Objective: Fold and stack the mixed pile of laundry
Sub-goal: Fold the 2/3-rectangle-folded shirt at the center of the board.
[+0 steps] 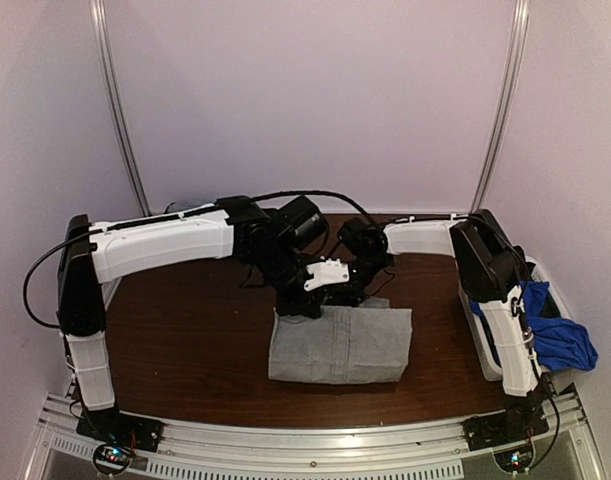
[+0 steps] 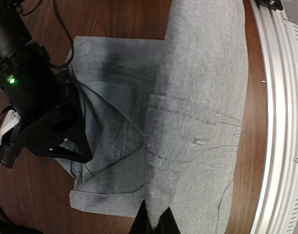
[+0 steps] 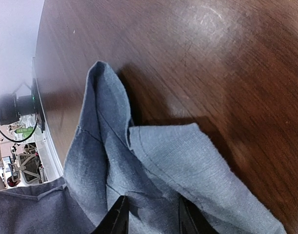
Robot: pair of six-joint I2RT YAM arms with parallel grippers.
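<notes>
Left wrist view is showing the left jaws pressed fully together, fingers (image 2: 145,222) sitting right at the hem of the grey garment (image 2: 197,122). The cloth is getting pinched between them. Over on the right wrist view, the right jaws are standing partly open, fingers (image 3: 117,219) straddling a folded flap of the same grey cloth, which is lying loose between them rather than looking squeezed.

Moving out from there: the grey garment is hanging partly lifted from the left jaws over the middle of the brown surface (image 3: 212,63), with a stitched seam and a hem showing on the top layer. Both arms are reaching in over its far edge, close together, and the right arm's black wrist (image 2: 41,112) is sitting on the cloth just beside the left one. The garment's near edge is running close along the aluminium rail (image 2: 280,122) at the front.

Further out, a royal-blue piece (image 1: 557,338) is hanging bunched over the white bin (image 1: 541,272) at the right edge, well apart from the grey one, just beside the right arm's lower link.
</notes>
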